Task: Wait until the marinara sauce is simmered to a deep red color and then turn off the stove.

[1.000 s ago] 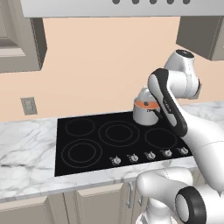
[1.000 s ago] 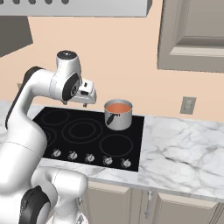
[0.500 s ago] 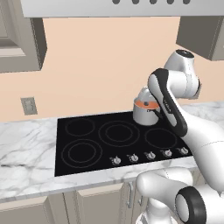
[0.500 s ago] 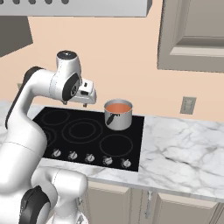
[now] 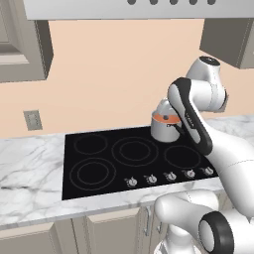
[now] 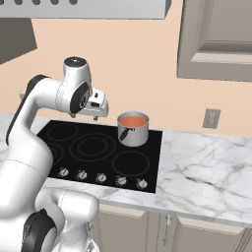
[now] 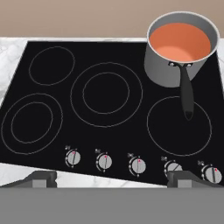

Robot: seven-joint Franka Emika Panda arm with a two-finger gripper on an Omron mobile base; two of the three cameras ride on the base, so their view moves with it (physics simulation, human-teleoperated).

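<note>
The stove [image 7: 131, 124] is a black glass cooktop with ring burners and a row of silver knobs [image 7: 137, 165] along its front. A small steel saucepan [image 7: 168, 72] stands on the back right burner, its black handle pointing toward the front. It holds the marinara sauce [image 7: 179, 41], which is a smooth orange-red. My gripper [image 7: 112, 179] hovers open above the stove's front edge, its fingertips [image 7: 41, 178] wide apart with nothing between them. In the right base view the gripper [image 6: 97, 107] hangs left of the saucepan [image 6: 133, 134] and sauce [image 6: 133, 120], clear of them. The left base view shows the saucepan [image 5: 163, 128] partly behind my arm.
Marble counter [image 6: 202, 167] runs on both sides of the stove [image 6: 142, 165], with cabinets below. A range hood [image 6: 83, 9] hangs above and wall cabinets [image 6: 216, 39] flank it. The knob second from the right [image 7: 173, 167] has its mark turned aside, unlike the others.
</note>
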